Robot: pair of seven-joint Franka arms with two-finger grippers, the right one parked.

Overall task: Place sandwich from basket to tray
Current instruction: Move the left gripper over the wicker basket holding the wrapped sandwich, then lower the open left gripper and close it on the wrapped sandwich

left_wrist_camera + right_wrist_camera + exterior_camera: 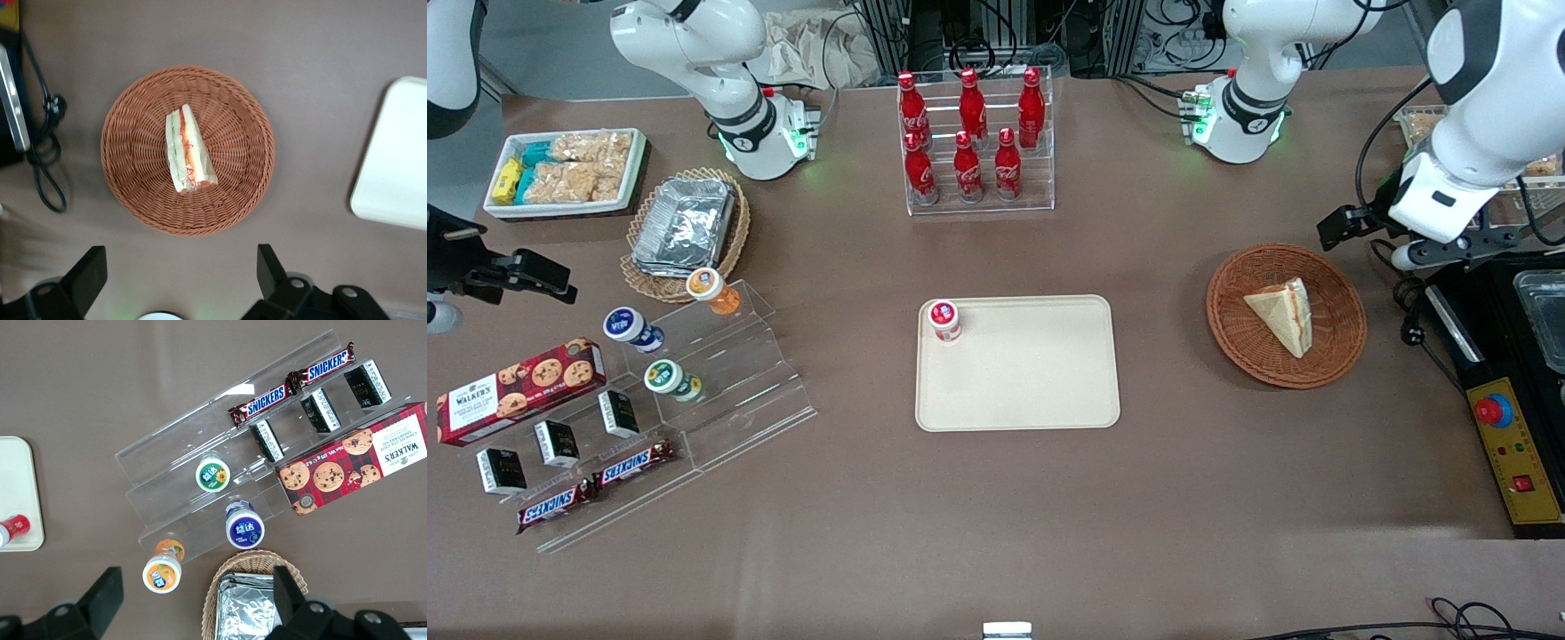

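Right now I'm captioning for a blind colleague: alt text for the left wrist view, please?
A wedge sandwich lies in a round brown wicker basket on a brown table. The open gripper hovers above, apart from it; a cream tray lies beside the basket.

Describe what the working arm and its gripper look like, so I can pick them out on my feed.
The arm has glossy white shells with dark joint bands and black cables along it; its base glows green. The gripper, above the table beside the basket, has two black wedge-shaped fingers on a black body with silver screws.
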